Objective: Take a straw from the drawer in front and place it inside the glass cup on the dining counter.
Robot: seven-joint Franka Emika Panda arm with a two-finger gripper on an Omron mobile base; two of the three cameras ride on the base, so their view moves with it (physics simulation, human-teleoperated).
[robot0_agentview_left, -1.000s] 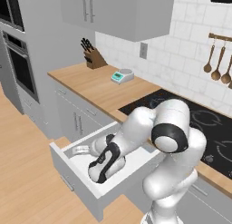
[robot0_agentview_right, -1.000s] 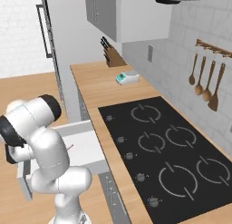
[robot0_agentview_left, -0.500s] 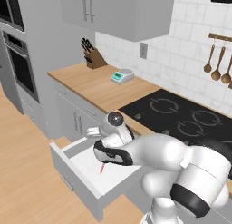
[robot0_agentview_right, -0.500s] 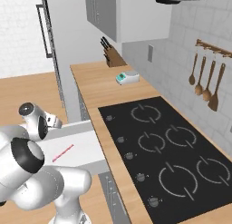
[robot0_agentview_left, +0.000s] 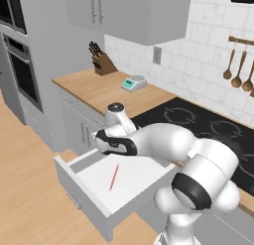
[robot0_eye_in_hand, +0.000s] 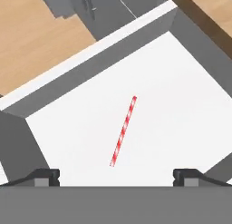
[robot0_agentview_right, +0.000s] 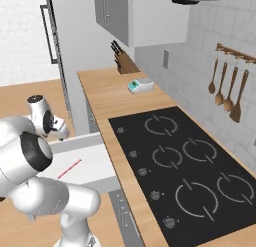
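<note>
Hand (robot0_eye_in_hand: 116,175) wide, empty, above straw (robot0_eye_in_hand: 123,131) lying in drawer (robot0_agentview_left: 89,199).

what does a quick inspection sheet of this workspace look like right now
surface: wall counter of light wood, black cooktop set in it
job's things: drawer pulled open, white inside; straw lies flat and alone on its floor, untouched
clutter: knife block and small scale on the counter
grippers: gripper open, above the drawer, tips wide apart either side of the straw's near end, holding nothing
cables: nothing seen
surroundings: wall oven at left, utensils hanging on the tiled wall, upper cabinets, wood floor
</note>
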